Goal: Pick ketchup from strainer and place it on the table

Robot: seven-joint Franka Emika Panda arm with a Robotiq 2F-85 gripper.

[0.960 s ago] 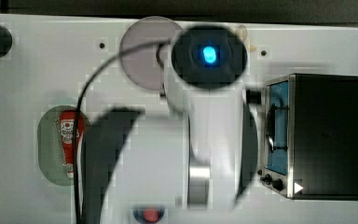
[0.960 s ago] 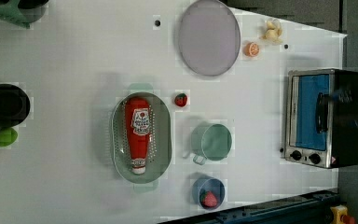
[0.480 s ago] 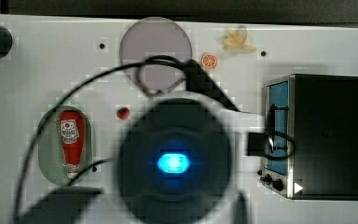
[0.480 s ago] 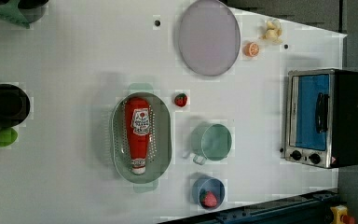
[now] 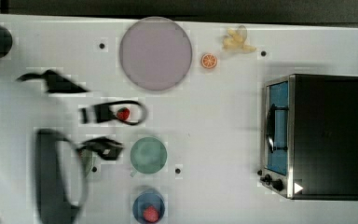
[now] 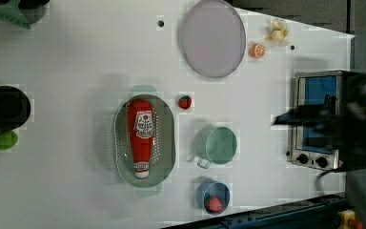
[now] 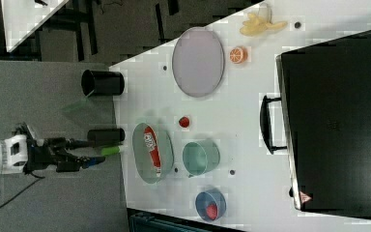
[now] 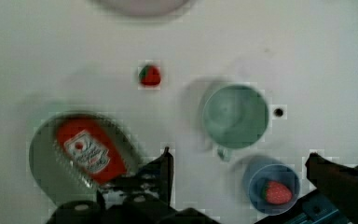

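Observation:
The ketchup [image 6: 140, 133], a slim red bottle with a white label, lies lengthwise in the pale green strainer [image 6: 167, 143], cap toward the left view's bottom. It also lies in the strainer [image 8: 44, 154] as ketchup [image 8: 91, 151] in the wrist view, and as ketchup [image 7: 150, 145] in the right view. My gripper [image 8: 239, 158] hangs high above the white table [image 6: 76, 95], open, its dark fingers [image 8: 165, 168] wide apart with nothing held. The ketchup sits off to one side of the fingers, untouched. In the top view my blurred arm [image 5: 56, 186] covers the strainer.
A green cup [image 6: 218, 145] and a blue bowl [image 6: 213, 195] holding a strawberry stand beside the strainer. A loose strawberry [image 6: 185, 101], a lilac plate [image 6: 213, 38], an orange slice [image 6: 257, 50], a toaster oven [image 6: 319, 119] and black cups [image 6: 5, 107] share the table.
In the top view my arm has swung from the middle to the top view's left. In the left view it has come back over the oven. The ketchup has not moved.

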